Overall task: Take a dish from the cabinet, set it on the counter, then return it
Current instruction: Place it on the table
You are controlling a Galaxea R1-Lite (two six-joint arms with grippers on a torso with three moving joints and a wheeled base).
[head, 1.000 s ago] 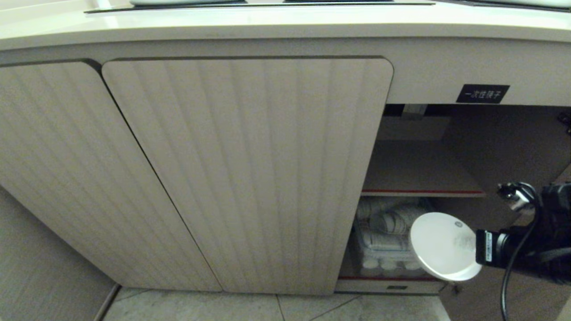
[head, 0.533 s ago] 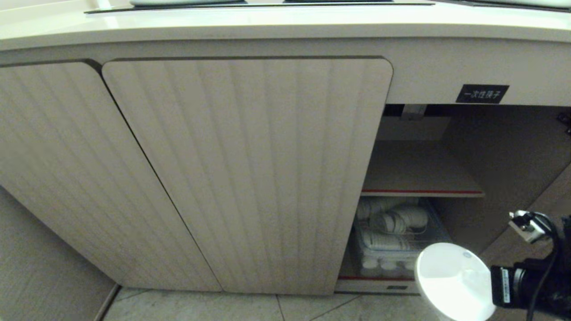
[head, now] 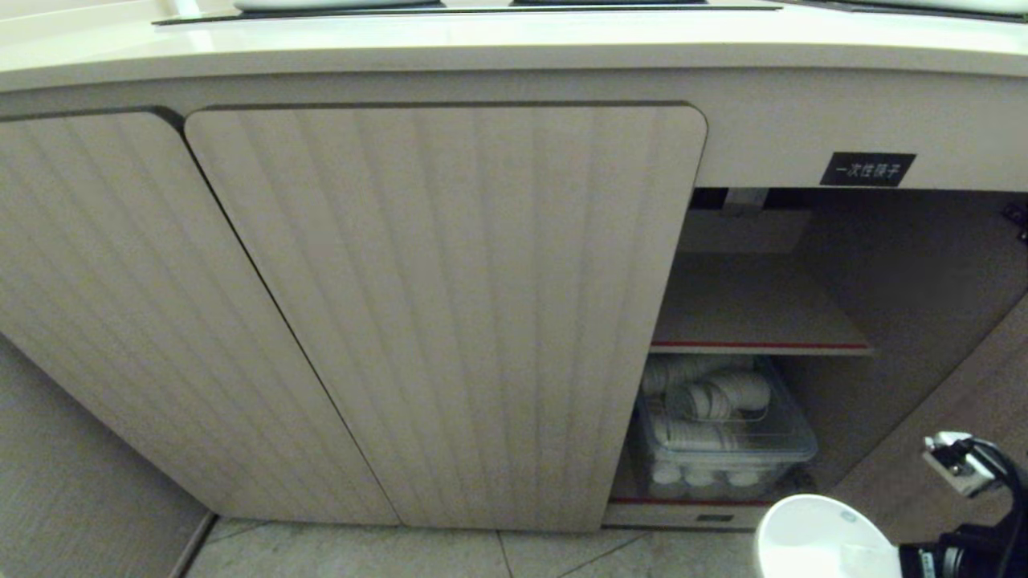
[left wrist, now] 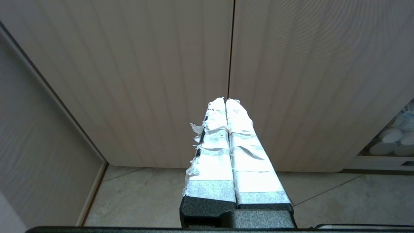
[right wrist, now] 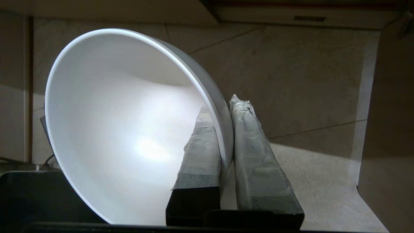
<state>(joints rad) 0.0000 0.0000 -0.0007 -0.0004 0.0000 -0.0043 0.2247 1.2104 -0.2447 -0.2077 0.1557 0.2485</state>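
Below the table (head: pixel 514 48), our right end effector (right wrist: pixel 223 136) pinches the dish (right wrist: pixel 129 129) rim outside the cabinet (head: pixel 755 305); left end effector (left wrist: pixel 226 106) is clenched, idle.

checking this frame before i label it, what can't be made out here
- The dish: the head view's bottom edge cuts its lower part; its foot faces away in the right wrist view.
- Right gripper: outside the head view, where only the arm's cabling shows.
- Clear bin: its contents are too small to count.
- Cabinet: the closed doors hide everything behind them.
- Black label: characters too small to read.
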